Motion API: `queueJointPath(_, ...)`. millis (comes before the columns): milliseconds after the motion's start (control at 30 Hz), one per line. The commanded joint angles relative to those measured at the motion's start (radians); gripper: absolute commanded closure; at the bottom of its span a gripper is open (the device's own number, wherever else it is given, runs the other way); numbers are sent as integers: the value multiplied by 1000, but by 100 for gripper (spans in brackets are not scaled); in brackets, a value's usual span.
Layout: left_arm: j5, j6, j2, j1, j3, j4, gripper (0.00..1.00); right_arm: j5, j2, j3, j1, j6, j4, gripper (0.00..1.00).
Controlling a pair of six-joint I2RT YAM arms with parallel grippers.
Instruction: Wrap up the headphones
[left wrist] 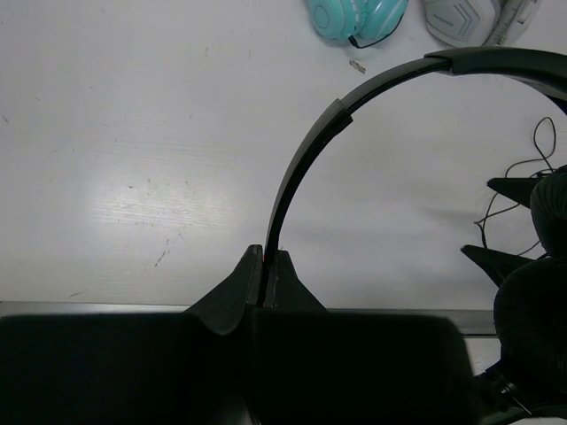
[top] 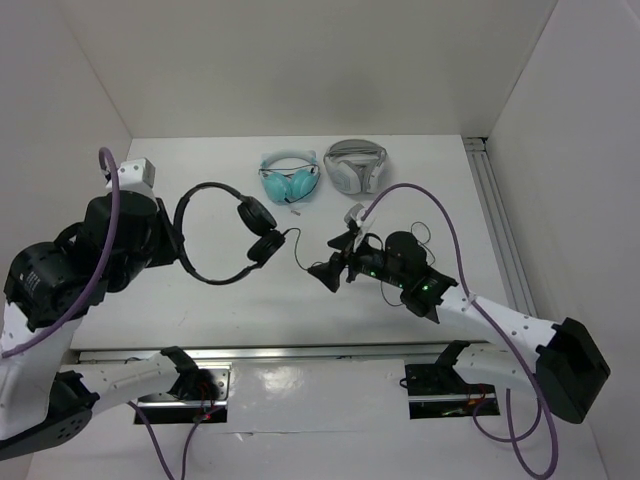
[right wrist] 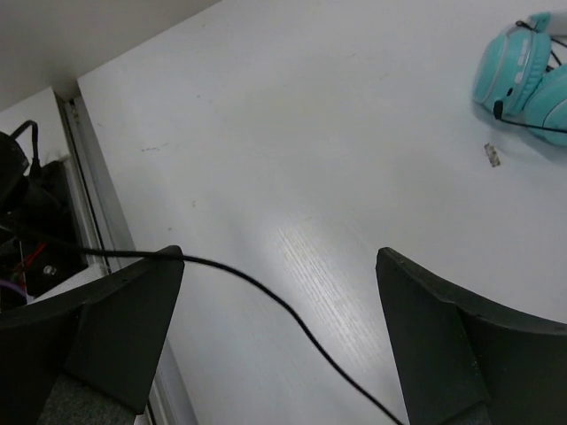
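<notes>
1. While the left tool (left wrist: 264,262) is clenched on the thin headband (left wrist: 306,155), the black on-ear headphones (top: 264,247) hang left of the desk's (top: 420,180) middle. The shadow under the band suggests they are lifted clear of the desk.
2. The two small ear pads (top: 252,214) sit close together on the side away from the left tool, facing the desk's middle.
3. The thin black cable (right wrist: 266,290) leaves the lower ear cup and trails toward the right edge. It crosses the gap of the right tool (right wrist: 279,257), which is released, with its fingers spread wide and nothing pinched.
4. More cable lies in loose loops beside the right arm, though how much I cannot tell.
5. Handling, as I judge it: the headset is light and the band is springy but stiff enough to serve as a spool. It is narrow and smooth, so it could swivel in the clench if the cable is pulled hard.
6. The cable is limp and slippery and will sag and snag. It is best pinched close to the ear cup, leaving only a short length free, then led around the band or cups under gentle tension.
7. The teal headphones (top: 290,180) and the white-and-grey headphones (top: 355,165) lie along the far edge, well apart from the work.
</notes>
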Motion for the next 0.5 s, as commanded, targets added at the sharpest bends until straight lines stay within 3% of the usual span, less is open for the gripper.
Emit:
queueJointPath(0,44,24,-18,13,54,25,100,-4,52,-18,5,-7,163,4)
queueJointPath(100,65,24,-18,13,65,25,100,27,78,-37,5,-6,198,6)
queueJointPath(200,88,34,-18,13,76,25,100,41,104,-46,-7,-6,221,17)
queueJointPath(233,88,34,-27,13,85,25,100,41,118,-46,-27,-6,221,27)
queueJointPath(333,68,34,-27,22,94,25,100,-2,127,-60,-56,4,231,40)
queueJointPath(367,68,34,-27,22,94,25,100,-11,127,-78,-68,4,231,59)
queueJointPath(400,68,34,-27,33,103,25,100,-11,127,-89,-68,13,244,70)
queueJointPath(467,68,34,-36,33,103,25,100,-11,136,-119,-68,24,269,76)
